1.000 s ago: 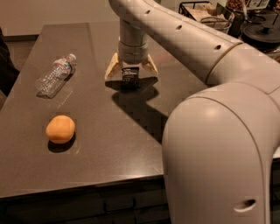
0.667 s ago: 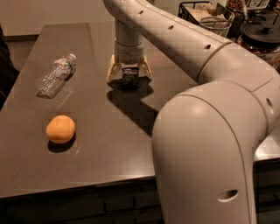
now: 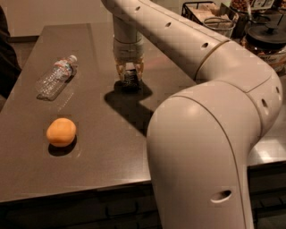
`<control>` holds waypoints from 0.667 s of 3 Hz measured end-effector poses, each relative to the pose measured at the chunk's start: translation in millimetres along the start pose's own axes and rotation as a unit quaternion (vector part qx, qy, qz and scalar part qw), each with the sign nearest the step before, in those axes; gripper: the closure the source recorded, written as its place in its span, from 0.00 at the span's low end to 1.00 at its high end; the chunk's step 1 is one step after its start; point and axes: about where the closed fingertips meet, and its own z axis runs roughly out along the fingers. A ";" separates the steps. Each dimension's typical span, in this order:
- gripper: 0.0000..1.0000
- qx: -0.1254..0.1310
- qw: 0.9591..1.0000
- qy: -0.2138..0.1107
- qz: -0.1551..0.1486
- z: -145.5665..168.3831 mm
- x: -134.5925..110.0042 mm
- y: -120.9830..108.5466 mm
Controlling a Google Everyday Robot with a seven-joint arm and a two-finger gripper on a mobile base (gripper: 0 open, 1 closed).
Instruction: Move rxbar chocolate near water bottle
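Observation:
The rxbar chocolate (image 3: 129,80) is a small dark bar on the dark table (image 3: 103,147), at its middle back. My gripper (image 3: 130,74) points straight down over it, and its fingers (image 3: 119,69) are drawn in against the bar's sides. The bar touches the table or sits just above it. The water bottle (image 3: 55,76), clear with a white cap, lies on its side at the table's left, well apart from the bar. My arm hides most of the table's right side.
A round orange fruit (image 3: 61,132) lies at the front left, below the bottle. A wire basket (image 3: 196,10), a mesh cup (image 3: 220,25) and a dark lidded pot (image 3: 267,37) stand on a counter at the back right.
The gripper's fingers, spread wide around the bar before, have drawn in onto it. The gripper has shifted slightly left. The bottle and the orange fruit have not moved.

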 end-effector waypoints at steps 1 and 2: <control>0.94 0.000 1.000 0.000 0.000 -2.5 -0.4 0.1; 1.00 0.000 1.000 0.000 0.000 -2.5 -0.4 0.2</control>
